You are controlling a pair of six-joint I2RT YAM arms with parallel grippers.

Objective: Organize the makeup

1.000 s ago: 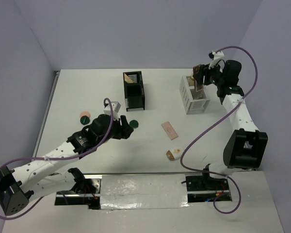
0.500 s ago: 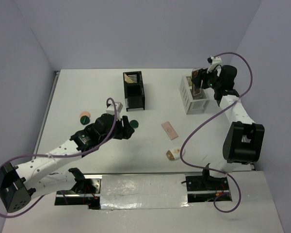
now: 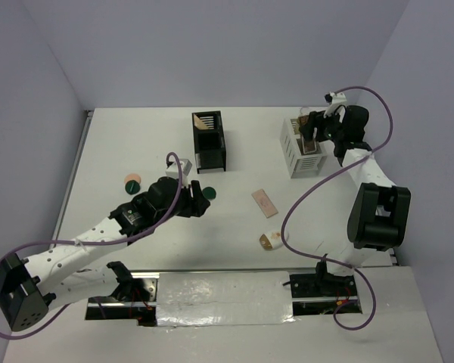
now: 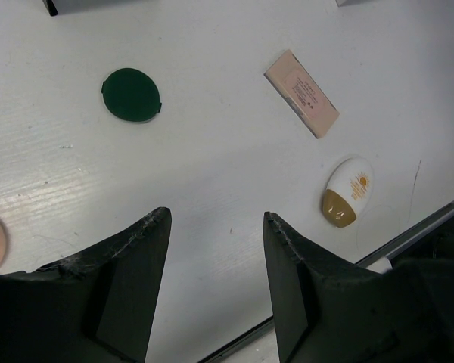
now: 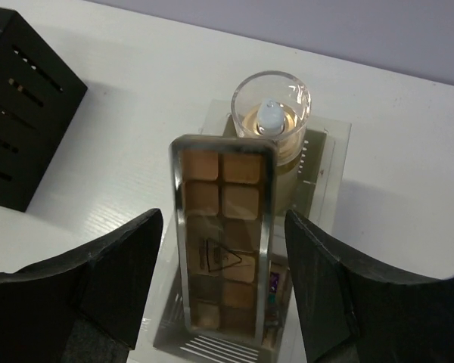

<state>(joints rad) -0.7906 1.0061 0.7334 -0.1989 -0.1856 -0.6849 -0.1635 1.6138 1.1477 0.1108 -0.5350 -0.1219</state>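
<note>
Desk [image 3: 136, 136], white and broad, carries everything. The loose makeup lies scattered over its middle, well apart from the two organizers at the back.

Right arm [image 3: 371, 181] reaches to the white grid-sided organizer box [image 3: 293, 155] at the far right. Its jaws are apart and straddle a tall metal-framed eyeshadow palette of tan pans [image 5: 223, 227] standing upright inside the box. A gap shows on either side, so the palette seems to rest on its own, just in front of the beige bottle with a clear-and-gold cap [image 5: 271, 110]. Standing things on end suits so narrow a box.

Left arm [image 3: 83, 242] stretches over the desk's middle, jaws apart and holding nothing, near the dark green round compact [image 4: 132, 94], which is probably its next pick.

Black slotted organizer box [image 3: 209, 147] stands at the back centre, with something flat and tan [image 3: 204, 121] leaning in its rear compartment.

Flat pink palette [image 4: 303, 103] and white-gold oval compact [image 4: 348, 193] lie to the right of the green one. The peach round puff [image 3: 132, 182] lies to its left.

Nothing blocks the green compact, but it is thin and flat against the desk, so it may be awkward to pinch.
</note>
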